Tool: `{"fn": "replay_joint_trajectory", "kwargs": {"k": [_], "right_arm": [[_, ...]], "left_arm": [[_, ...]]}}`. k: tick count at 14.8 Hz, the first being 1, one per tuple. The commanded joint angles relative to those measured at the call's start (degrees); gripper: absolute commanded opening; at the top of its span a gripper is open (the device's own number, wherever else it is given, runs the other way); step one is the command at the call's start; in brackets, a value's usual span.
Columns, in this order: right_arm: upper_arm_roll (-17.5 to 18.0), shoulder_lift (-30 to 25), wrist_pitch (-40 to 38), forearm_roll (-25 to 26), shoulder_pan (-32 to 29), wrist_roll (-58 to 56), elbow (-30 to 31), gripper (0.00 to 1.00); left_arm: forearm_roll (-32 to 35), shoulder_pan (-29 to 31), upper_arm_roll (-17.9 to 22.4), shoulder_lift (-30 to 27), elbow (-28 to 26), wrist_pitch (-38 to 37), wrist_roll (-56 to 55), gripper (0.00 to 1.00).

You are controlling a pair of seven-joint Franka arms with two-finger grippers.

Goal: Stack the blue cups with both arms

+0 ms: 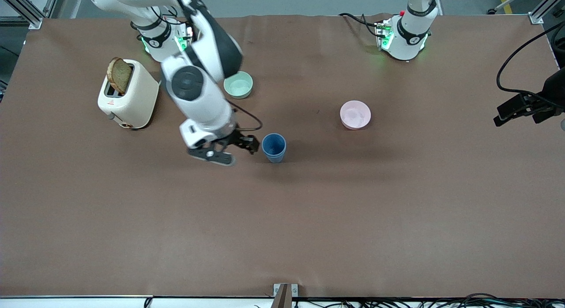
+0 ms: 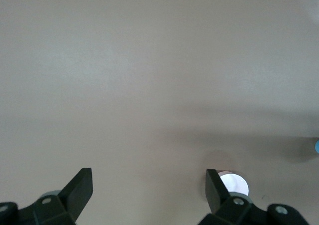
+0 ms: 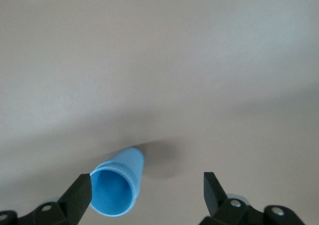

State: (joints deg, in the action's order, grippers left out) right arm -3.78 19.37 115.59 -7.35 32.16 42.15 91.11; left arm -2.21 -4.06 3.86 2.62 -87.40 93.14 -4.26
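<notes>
Front view is bright w/ even, diffuse overhead light; the brown tabletop (image 1: 353,219) shows no glare. Soft, wide shadows lie just beside the blue cups (image 1: 274,148), toward the left arm's end, and nearer the camera than them. Green LEDs glow at both arm bases. Both wrist views look washed-out, low contrast, tabletop pale grey-beige and soft. In the right wrist view the cups' rim is slightly blurred, w/ a fuzzy dark shadow touching them.

White jointed arms (image 1: 201,92) with black bands, grey caps, green base lights.
</notes>
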Motion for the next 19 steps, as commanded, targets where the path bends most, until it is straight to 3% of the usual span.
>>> {"fn": "replay_joint_trajectory", "kwargs": {"k": [1,5,13,19], "right_arm": [[1.0,-7.0,-4.8,0.6,-8.5,-7.1,2.2,1.00],[1.0,-10.9,-9.9,10.0,-17.4,-11.4,2.5,1.00],[1.1,-15.8,-16.3,10.4,-33.4,-35.8,2.1,1.00],[1.1,-21.7,-23.6,10.0,-38.7,-45.7,1.9,1.00]], "left_arm": [[0.2,0.2,-0.3,-0.7,0.3,-1.1,0.7,1.00],[0.1,1.1,-2.4,-0.8,0.4,-1.2,0.5,1.00],[0.1,1.2,-3.0,-0.6,1.9,-1.2,0.1,1.00],[-0.2,1.4,-2.9,-0.4,2.1,-1.2,-0.5,1.00]]}}
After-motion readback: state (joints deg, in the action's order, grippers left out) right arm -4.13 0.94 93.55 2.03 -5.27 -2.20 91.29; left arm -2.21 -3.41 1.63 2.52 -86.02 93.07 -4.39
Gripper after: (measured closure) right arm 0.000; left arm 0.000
